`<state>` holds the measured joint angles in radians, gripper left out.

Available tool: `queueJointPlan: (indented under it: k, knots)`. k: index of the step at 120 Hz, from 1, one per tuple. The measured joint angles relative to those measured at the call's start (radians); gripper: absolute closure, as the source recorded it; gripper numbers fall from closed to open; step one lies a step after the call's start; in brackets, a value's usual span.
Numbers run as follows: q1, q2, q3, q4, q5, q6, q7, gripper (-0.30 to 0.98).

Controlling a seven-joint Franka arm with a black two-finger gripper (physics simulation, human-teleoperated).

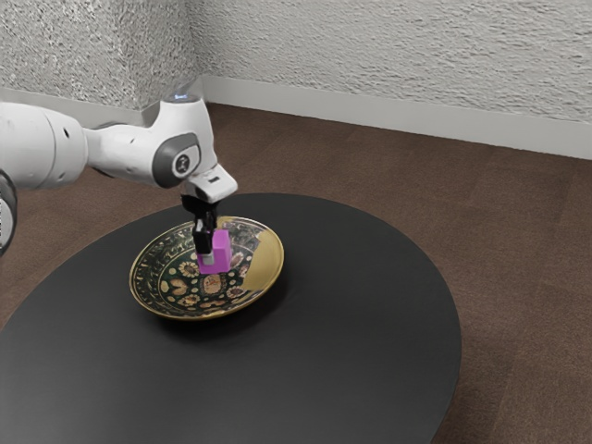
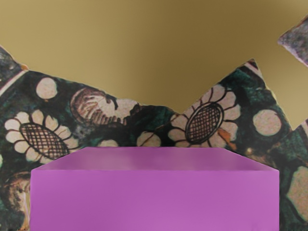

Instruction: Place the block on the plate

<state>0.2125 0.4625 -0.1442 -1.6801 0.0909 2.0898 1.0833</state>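
- Clamped shut, judging by the exterior view: black two-finger gripper, grasping the magenta cube-shaped block, with a black finger flat against its side.
- Located over the middle of the round, dark, flower-patterned plate with gold patches; whether touching down or just above, impossible to tell. Framed in the wrist view by painted flowers and gold.
- Done so far: block above the right target, upright. Left, most likely: lowering through any gap, releasing, backing straight up. Not to be called placed while gripped.
- Outward from there, raised gold rim, apart from the block all round: probably enough room to loosen the grip. Better to avoid low sideways travel, for fear of dragging the block or clipping the rim.
- Past the rim, round black table, with a broad margin toward the exterior view's lower right and a narrower one behind the plate.
- Beyond the table's edge, brown floor, then rough pale wall, well apart from the hand; likely ample height for a vertical retreat.
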Motion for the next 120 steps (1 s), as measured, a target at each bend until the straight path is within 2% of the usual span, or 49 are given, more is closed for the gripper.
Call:
queueJointPlan:
  k: [33,53,71,120]
  knots:
    - [0.022,0.025,0.0,-0.004,0.0,0.003,-0.01,0.27]
    - [0.021,0.021,0.001,-0.005,0.0,0.003,-0.013,0.13]
    - [0.023,0.01,0.002,-0.006,0.0,0.002,-0.015,0.07]
    - [-0.003,-0.12,0.008,-0.033,-0.002,-0.023,-0.038,0.01]
